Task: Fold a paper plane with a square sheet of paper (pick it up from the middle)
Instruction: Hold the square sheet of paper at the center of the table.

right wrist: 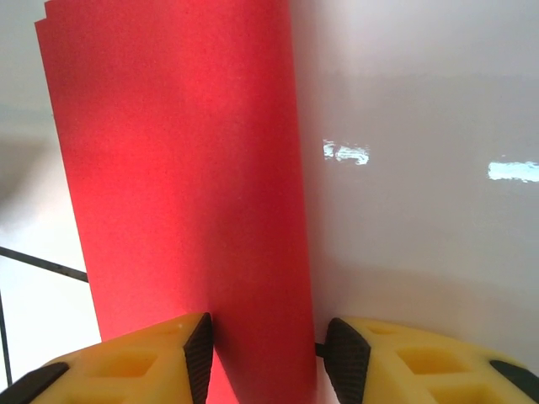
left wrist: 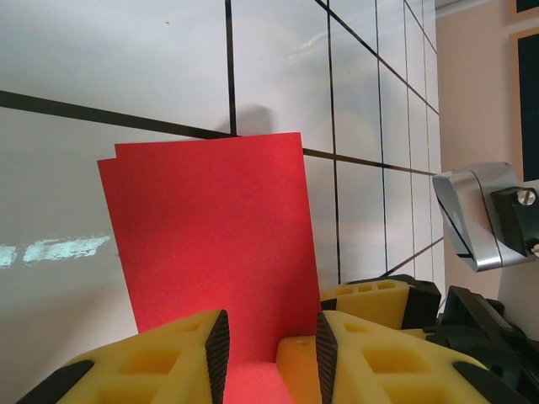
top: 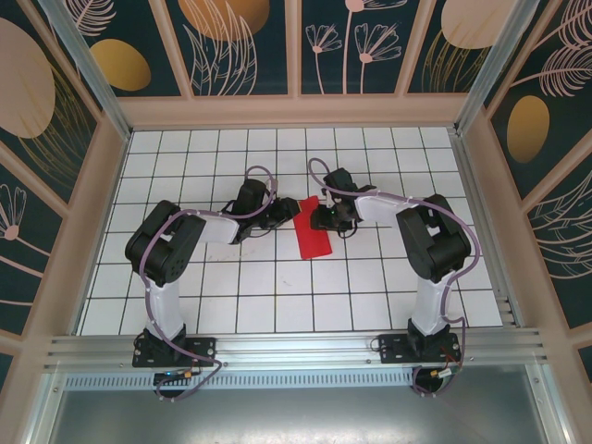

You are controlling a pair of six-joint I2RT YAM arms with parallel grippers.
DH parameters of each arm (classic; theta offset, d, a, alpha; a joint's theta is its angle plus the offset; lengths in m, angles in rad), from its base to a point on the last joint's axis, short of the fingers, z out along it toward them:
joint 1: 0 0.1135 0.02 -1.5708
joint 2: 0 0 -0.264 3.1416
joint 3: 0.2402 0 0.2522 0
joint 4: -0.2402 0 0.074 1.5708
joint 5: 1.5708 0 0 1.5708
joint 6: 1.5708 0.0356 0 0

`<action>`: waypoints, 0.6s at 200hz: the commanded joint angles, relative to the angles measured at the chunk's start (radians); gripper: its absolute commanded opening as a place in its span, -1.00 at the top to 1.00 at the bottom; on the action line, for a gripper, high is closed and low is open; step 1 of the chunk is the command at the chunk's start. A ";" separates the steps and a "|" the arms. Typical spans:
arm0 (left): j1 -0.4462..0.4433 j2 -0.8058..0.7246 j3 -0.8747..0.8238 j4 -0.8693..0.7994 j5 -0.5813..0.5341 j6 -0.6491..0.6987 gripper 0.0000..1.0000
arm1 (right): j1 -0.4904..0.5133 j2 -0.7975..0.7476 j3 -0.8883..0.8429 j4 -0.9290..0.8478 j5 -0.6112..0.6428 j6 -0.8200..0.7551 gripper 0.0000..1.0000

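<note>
**Folded red sheet lies between two spread grippers at mid-table**

The white tiled table [top: 370, 277] sits inside an enclosure of dark panels [top: 240, 46] printed with leaf and flower shapes. From the near edge, the left arm [top: 166, 250] and the right arm [top: 430, 236] both bend inward toward the centre of the table.

Between them lies the sheet of paper [top: 312, 228], bright red. From above it reads as a narrow rectangle, lying flat and slightly tilted on the tiles. The left wrist view shows the sheet of paper [left wrist: 210, 244] in two layers, with a second edge showing just past the first at the far left corner. The right wrist view shows the same doubled edge at the far end of the sheet of paper [right wrist: 177, 168].

The left gripper [top: 277, 215] touches the sheet's left side and the right gripper [top: 321, 219] its right side. Each has its jaws spread apart. Seen from the wrist, the left gripper [left wrist: 271, 349] has red paper running through the gap between its yellow fingers [left wrist: 168, 362], and it is not pinched. The right gripper [right wrist: 269, 353] likewise straddles the sheet, with its black pads [right wrist: 200, 353] set wide on either side.
</note>
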 commanded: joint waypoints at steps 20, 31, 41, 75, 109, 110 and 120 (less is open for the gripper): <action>-0.004 0.022 0.024 0.023 0.012 -0.004 0.28 | -0.018 0.117 -0.079 0.037 -0.006 -0.030 0.08; -0.003 0.023 0.024 0.023 0.012 -0.005 0.28 | -0.019 0.117 -0.079 0.036 -0.007 -0.034 0.08; -0.003 0.025 0.025 0.022 0.011 -0.005 0.28 | -0.021 0.116 -0.078 0.036 -0.008 -0.037 0.09; -0.004 0.022 0.025 0.023 0.008 -0.005 0.28 | -0.023 0.119 -0.081 0.040 -0.012 -0.040 0.15; -0.005 0.021 0.027 0.022 0.010 -0.007 0.28 | -0.023 0.120 -0.078 0.040 -0.008 -0.040 0.15; -0.005 0.021 0.027 0.021 0.010 -0.007 0.28 | -0.023 0.120 -0.078 0.040 -0.008 -0.040 0.15; -0.004 0.021 0.027 0.021 0.011 -0.007 0.28 | -0.024 0.121 -0.076 0.037 -0.006 -0.040 0.15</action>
